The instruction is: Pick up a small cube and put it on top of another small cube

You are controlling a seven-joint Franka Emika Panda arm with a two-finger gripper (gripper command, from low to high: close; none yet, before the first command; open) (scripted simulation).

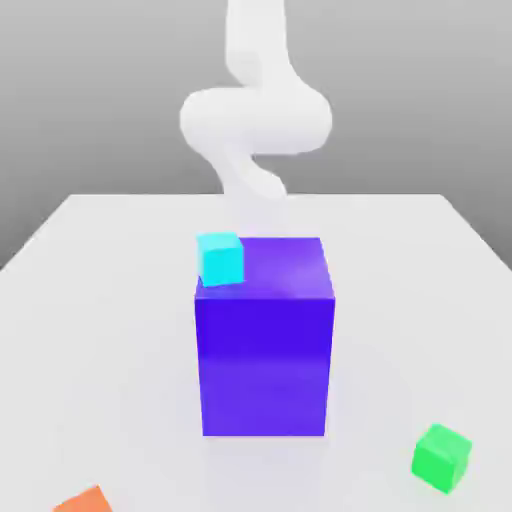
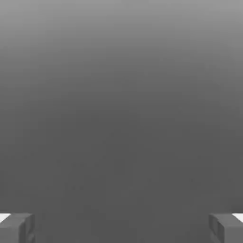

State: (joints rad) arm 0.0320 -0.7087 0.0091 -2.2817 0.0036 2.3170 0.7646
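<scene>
Small cyan cube (image 1: 220,259) on big purple block (image 1: 265,335); small green cube (image 1: 441,457) well apart on white table (image 1: 100,300). Gripper (image 2: 121,228) spread wide, grasping nothing.

Big block (image 1: 264,370) stood mid-counter (image 1: 100,300), in front of the arm (image 1: 255,120). Top cube (image 1: 220,258) sat on the block, at its front corner twd the ext. view's left. Second cube (image 1: 441,457) lay on the counter, nearer the camera than the block, off to the ext. view's right, well apart from it. Third cube (image 1: 85,502) lay nearest the camera, ext. view's left, partly cut off. Where these lay rel. to the tool (image 2: 121,228) couldn't be told.
</scene>
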